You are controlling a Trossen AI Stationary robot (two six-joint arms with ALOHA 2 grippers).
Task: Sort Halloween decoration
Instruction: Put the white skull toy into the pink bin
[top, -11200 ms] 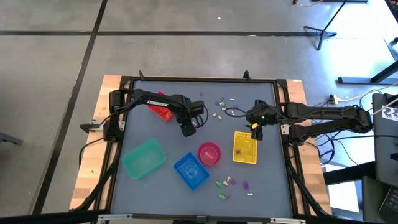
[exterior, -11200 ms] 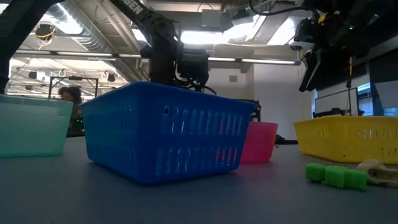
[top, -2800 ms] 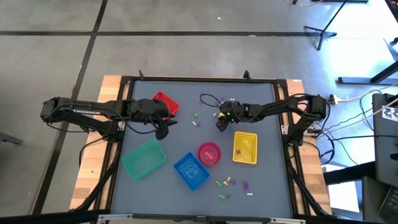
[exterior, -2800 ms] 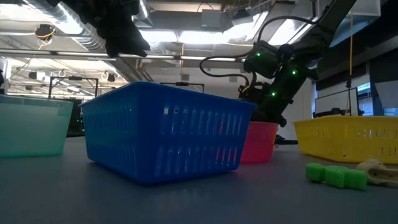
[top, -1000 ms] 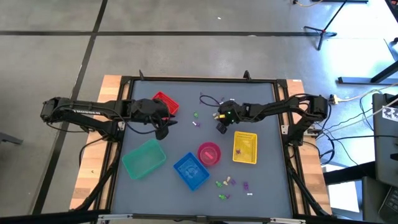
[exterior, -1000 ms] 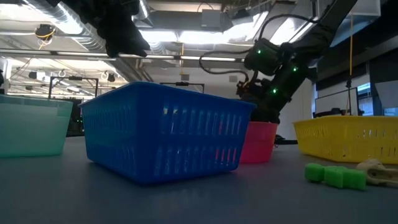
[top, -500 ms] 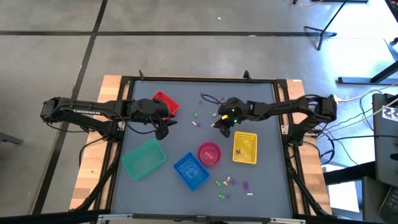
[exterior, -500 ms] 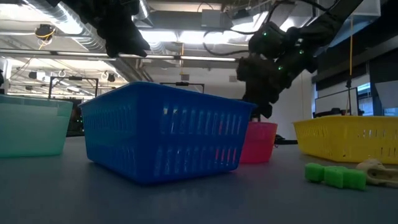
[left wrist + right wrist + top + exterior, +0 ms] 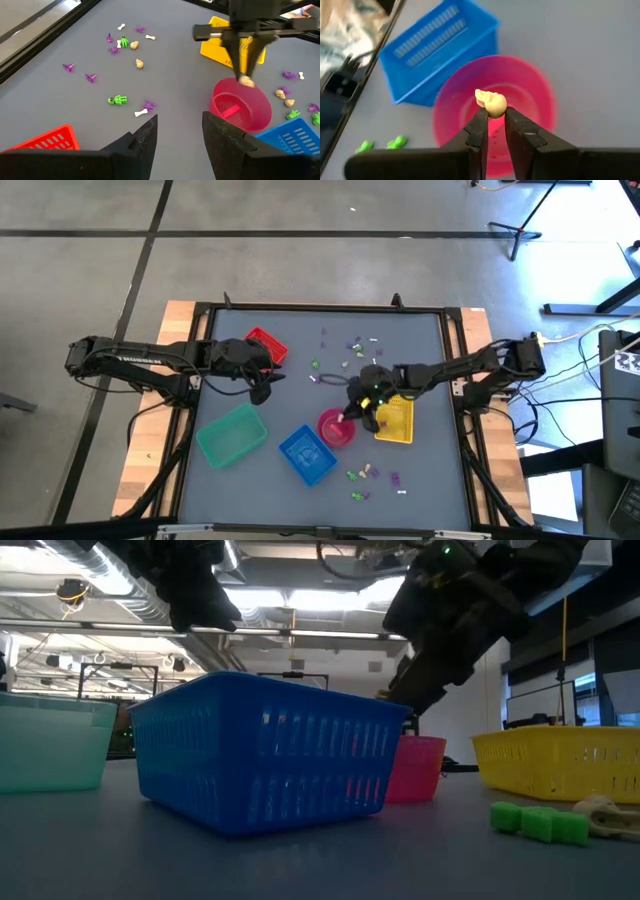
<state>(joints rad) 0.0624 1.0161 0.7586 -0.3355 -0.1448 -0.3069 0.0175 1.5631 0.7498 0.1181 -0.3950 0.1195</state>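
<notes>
— Where's your right gripper (image 9: 492, 120)?

— Over the pink bowl (image 9: 530, 100), fingers clenched on a cream skull (image 9: 491, 103). From your left wrist you see the same thing: the skull (image 9: 245, 80) hangs at the fingertips just above the bowl's (image 9: 260, 107) far rim, with the yellow basket (image 9: 216, 46) behind it. From above, the gripper (image 9: 352, 413) sits between the bowl (image 9: 334, 430) and that basket (image 9: 398, 423).

— And your left gripper?

— The left gripper (image 9: 262, 393) waits near the red basket (image 9: 266, 346), fingers (image 9: 145, 137) parted and gripping nothing.

— Where's the rest of the decoration?

— One scatter lies on the far half of the table (image 9: 300, 325) — purple bits, a green figure (image 9: 118, 100), white bones, cream skulls (image 9: 139, 63). A second cluster (image 9: 372, 475) lies on the near side, just beside the blue basket (image 9: 307, 454). Something flat and pink lies in the bowl; you can't tell what. The teal basket (image 9: 231, 434) stands well apart, on your left side.
</notes>
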